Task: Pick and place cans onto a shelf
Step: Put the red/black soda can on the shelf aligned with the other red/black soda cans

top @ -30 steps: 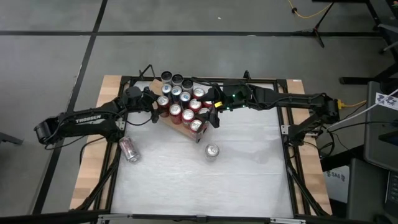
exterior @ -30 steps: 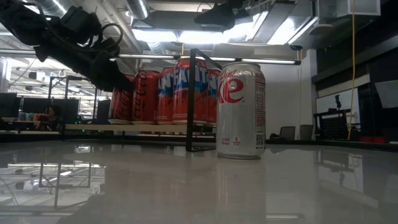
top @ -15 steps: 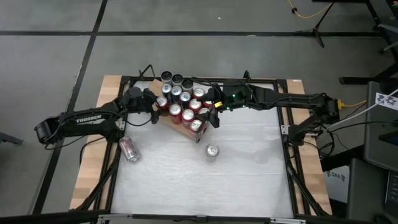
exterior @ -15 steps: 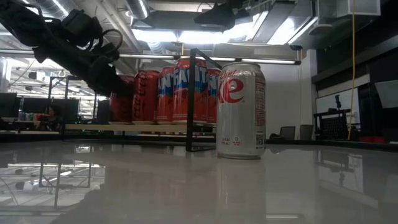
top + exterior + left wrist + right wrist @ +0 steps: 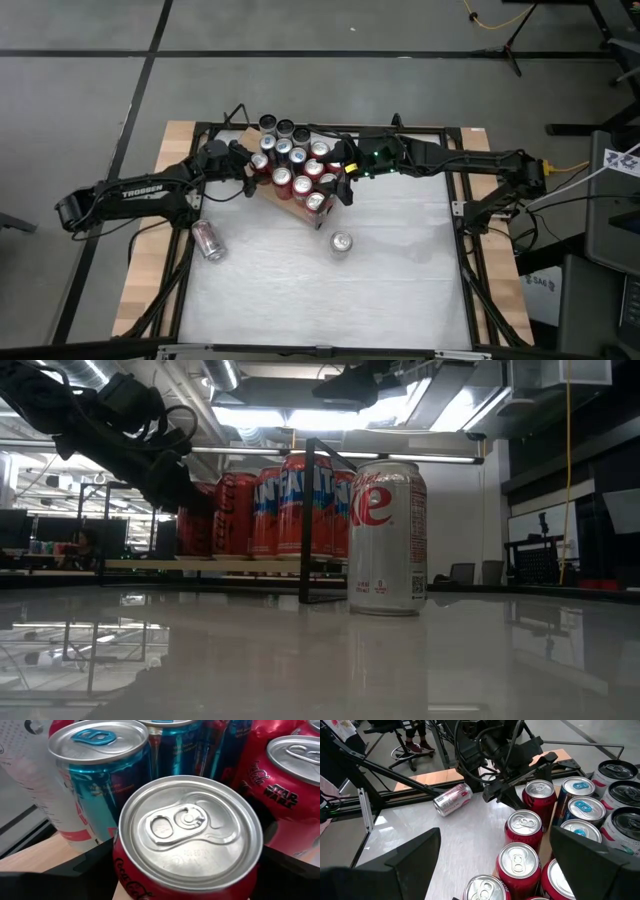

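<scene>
Overhead, table-level and two wrist views, all sharing the cans (image 5: pixel 291 165).

cans on the shelf: a cluster of small cans with shiny silver tops (image 5: pixel 291 165), mostly red, a few blue-and-silver
nearest can: red can with black script and a silver lid (image 5: pixel 187 840)
teal neighbour: teal-blue slim can with a blue tab (image 5: pixel 100 775)
upright can: silver can with red lettering (image 5: pixel 387 537)
toppled can: silver-and-red can on its side (image 5: pixel 208 240)
shelf: light-brown wooden board (image 5: pixel 290 208), thin black frame
tabletop: glossy white table surface (image 5: pixel 330 290)

Silver can (image 5: pixel 387 537) upright before red cans (image 5: pixel 268 512) on shelf (image 5: pixel 215 565).
</scene>
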`<state>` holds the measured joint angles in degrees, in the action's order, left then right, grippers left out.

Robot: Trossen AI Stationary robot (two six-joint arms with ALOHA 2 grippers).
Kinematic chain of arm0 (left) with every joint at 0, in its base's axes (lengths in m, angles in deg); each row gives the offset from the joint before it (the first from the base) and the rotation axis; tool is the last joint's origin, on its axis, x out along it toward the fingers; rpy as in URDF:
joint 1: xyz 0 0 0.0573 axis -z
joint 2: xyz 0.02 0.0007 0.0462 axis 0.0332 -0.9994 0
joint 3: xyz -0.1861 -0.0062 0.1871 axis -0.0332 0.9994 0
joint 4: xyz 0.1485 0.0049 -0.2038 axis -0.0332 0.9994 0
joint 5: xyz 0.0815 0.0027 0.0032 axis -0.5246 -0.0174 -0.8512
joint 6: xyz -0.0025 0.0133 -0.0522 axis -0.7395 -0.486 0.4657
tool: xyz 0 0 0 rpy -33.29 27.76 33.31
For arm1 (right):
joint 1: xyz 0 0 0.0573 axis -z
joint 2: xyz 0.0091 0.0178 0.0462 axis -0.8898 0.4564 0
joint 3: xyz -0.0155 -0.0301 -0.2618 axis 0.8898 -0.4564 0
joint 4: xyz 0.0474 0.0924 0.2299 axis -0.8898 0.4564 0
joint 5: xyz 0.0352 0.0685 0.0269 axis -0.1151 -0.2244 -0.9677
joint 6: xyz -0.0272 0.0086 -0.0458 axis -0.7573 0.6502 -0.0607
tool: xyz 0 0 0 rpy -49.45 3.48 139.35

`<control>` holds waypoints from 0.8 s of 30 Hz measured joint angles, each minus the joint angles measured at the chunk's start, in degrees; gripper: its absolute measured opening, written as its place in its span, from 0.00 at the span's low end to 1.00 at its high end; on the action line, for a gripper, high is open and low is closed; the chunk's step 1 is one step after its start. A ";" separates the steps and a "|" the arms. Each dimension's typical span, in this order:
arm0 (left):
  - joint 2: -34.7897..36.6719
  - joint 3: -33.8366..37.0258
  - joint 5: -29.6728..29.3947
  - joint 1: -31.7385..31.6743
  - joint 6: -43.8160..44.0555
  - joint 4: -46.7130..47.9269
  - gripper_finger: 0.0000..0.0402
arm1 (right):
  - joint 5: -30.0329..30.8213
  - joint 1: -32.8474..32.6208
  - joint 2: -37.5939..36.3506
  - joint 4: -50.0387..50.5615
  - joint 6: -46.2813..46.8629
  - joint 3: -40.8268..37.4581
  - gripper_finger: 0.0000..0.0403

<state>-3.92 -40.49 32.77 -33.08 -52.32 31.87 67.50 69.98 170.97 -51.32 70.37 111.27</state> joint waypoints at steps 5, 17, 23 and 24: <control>0.02 -0.01 0.14 0.02 -0.01 -0.17 0.84 | 0.00 0.01 0.00 0.00 0.00 0.00 0.90; 1.50 -0.11 0.17 0.02 7.31 0.05 0.84 | 0.00 0.01 0.00 0.02 0.00 0.00 0.90; 4.84 -0.11 0.46 0.04 7.80 0.37 0.84 | 0.00 0.00 0.00 0.04 0.00 0.00 0.90; 5.43 -0.11 0.95 0.02 8.22 0.45 0.84 | -0.02 0.00 0.00 0.04 0.00 0.00 0.90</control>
<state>1.51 -40.60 33.72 -33.06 -44.09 32.32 67.48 69.98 170.97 -51.28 70.37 111.27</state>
